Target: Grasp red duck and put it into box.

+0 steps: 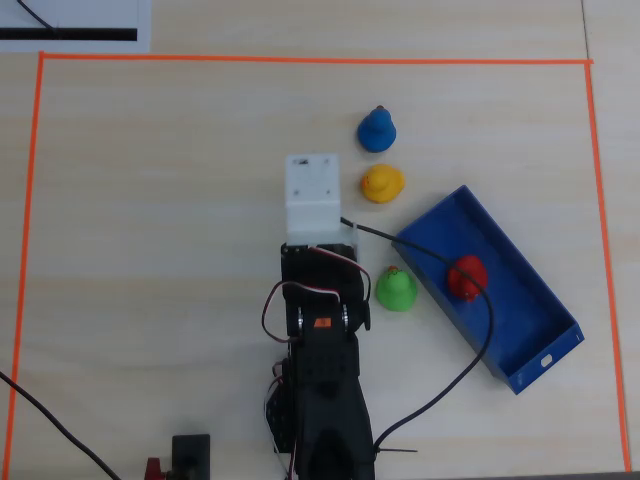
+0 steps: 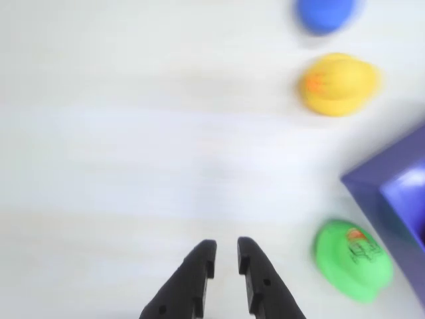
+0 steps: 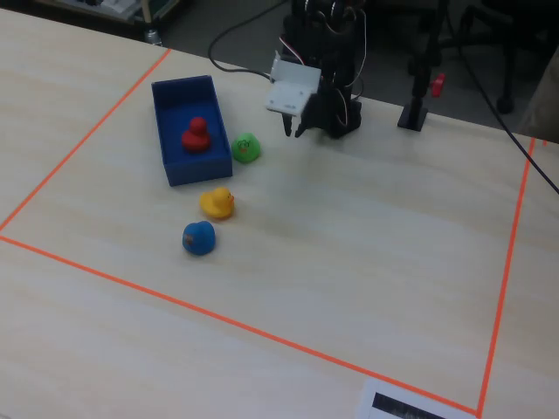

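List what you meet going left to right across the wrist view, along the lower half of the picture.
Jaws, empty with a narrow gap between them, their gripper → green duck → blue box, only a corner of it in view at the right edge.

The red duck (image 3: 196, 134) sits inside the box (image 3: 171, 161), gripper (image 3: 295, 131) apart.

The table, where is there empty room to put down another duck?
Plenty of bare table lies left of the claw in the overhead view, out to the orange tape. It gets crowded on the right, where the blue duck, yellow duck and green duck line up beside the box holding the red duck.
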Action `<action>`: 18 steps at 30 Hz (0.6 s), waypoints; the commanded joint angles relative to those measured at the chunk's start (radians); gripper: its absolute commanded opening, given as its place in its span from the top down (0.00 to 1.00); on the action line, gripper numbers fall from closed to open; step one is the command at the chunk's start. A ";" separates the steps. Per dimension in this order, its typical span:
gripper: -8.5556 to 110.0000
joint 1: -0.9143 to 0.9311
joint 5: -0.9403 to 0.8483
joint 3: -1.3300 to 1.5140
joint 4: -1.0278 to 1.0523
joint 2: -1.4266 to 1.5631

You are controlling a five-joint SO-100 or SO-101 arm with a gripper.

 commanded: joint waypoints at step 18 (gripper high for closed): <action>0.93 -0.011 -0.140 0.681 0.081 0.554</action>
